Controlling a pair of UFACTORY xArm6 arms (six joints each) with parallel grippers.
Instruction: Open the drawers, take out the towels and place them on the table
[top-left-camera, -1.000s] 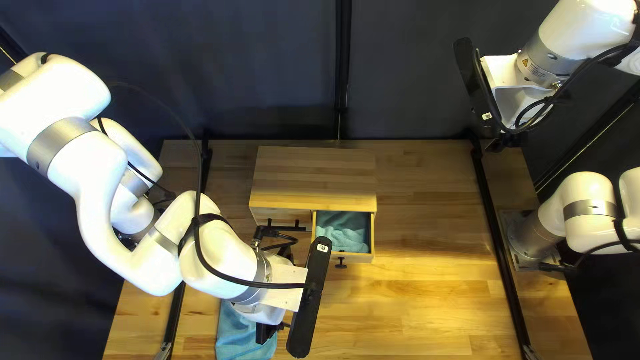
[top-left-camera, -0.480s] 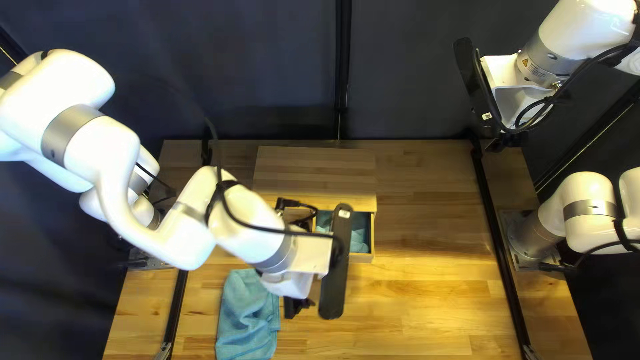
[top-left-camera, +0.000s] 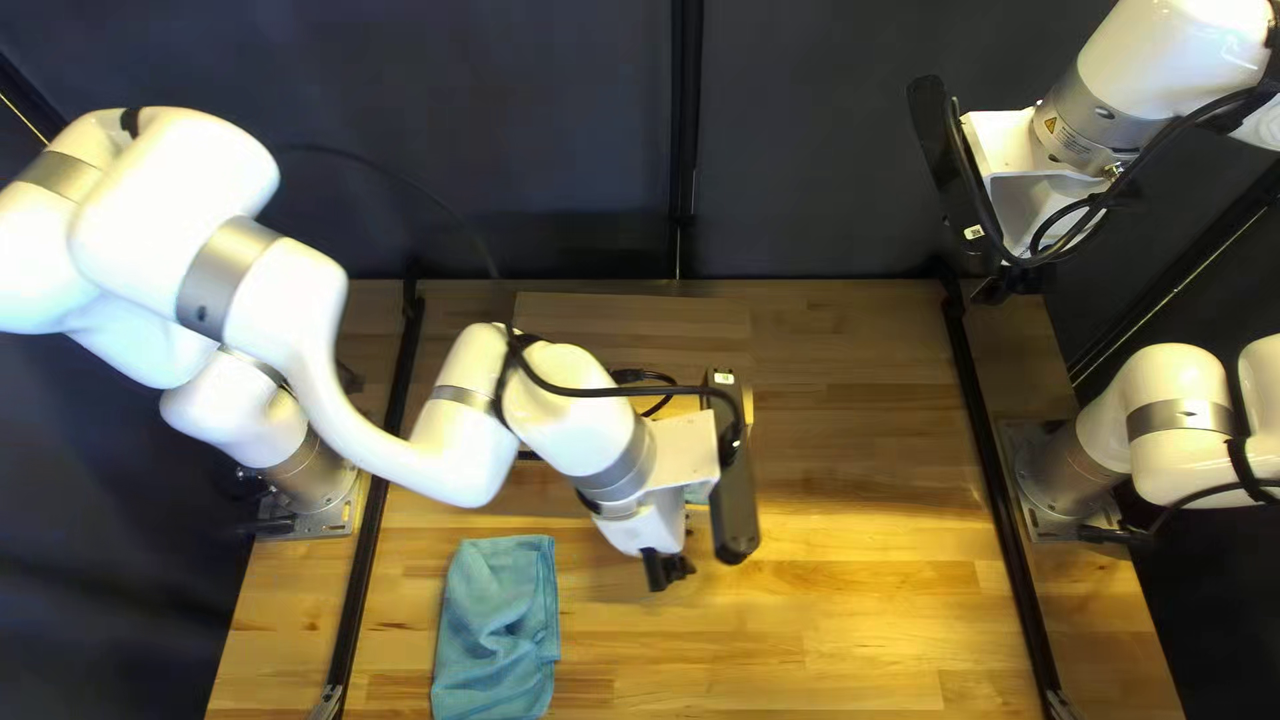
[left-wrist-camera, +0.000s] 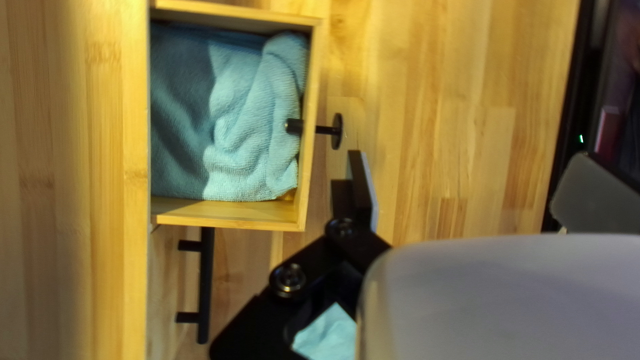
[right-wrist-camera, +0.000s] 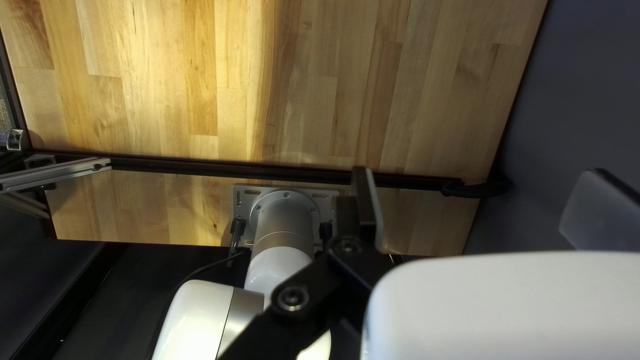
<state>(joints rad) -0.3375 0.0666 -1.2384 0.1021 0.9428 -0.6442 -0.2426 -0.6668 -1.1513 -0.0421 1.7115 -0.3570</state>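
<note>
in the top left view the open drawer (left-wrist-camera: pixel 225 220) and the towel (left-wrist-camera: pixel 245 130) inside it are almost wholly covered by the wrist of the left arm (top-left-camera: pixel 560 440). the front of the cabinet (top-left-camera: pixel 630 320) is hidden likewise. the second towel (top-left-camera: pixel 497 625), on the table (top-left-camera: pixel 850 620), is cut off at that view's near edge.

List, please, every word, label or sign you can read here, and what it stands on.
No text is legible.
Left white sticker, on the left arm's black bar: too small to read.
Right white sticker, on the right arm's black bar: too small.
Yellow warning sticker, on the right arm's grey joint: too small.
</note>
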